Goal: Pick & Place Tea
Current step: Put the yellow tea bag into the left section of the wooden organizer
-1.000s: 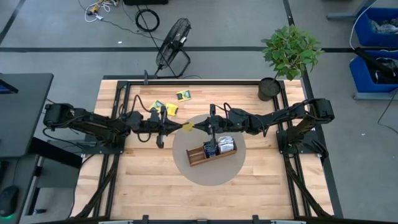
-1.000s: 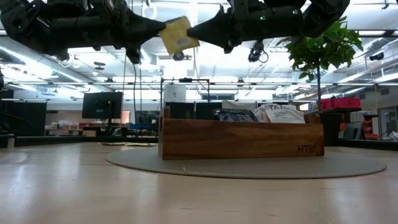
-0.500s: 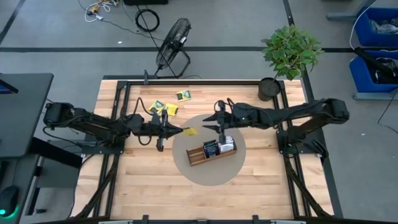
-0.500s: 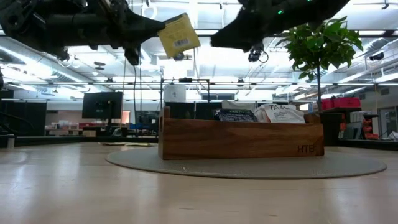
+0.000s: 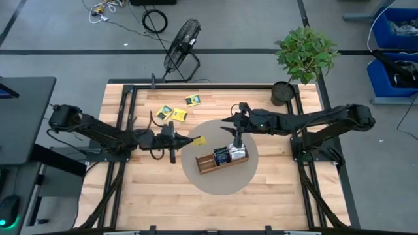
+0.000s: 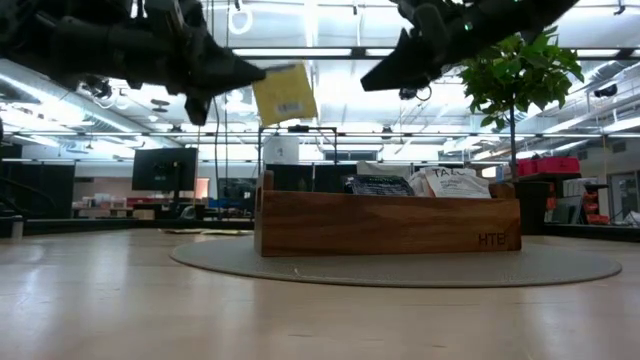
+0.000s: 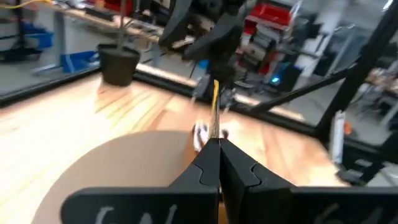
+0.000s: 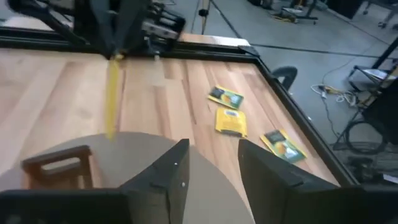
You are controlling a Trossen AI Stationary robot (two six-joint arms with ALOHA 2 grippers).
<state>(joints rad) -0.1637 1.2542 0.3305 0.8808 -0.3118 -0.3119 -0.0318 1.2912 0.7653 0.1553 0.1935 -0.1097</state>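
Three yellow-and-green sachets (image 5: 175, 111) lie loose on the pale wooden table (image 5: 130, 196), well left of the tray, so the job looks partly done (some bags filed, several to go). Left gripper (image 5: 188, 140) hangs above the table near the left edge of the round grey mat (image 5: 219, 185), jaws pinched tight on a held yellow sachet (image 6: 283, 93); it is flat, square, papery, with a barcode on one face, and in the left wrist view it shows edge-on as a thin strip. Next comes the wooden tray (image 5: 208, 168) on the mat: brown, boxy, smooth-grained, divided into compartments. Its left end looks empty, and dark and white sachets (image 5: 230, 153) stand packed in the middle and right parts. Right gripper (image 5: 226, 123) hovers above the mat's far edge, just beyond the tray, with nothing between its parted fingers. Left to do, as judged: drop the held yellow sachet in the tray, then fetch the three on the table.
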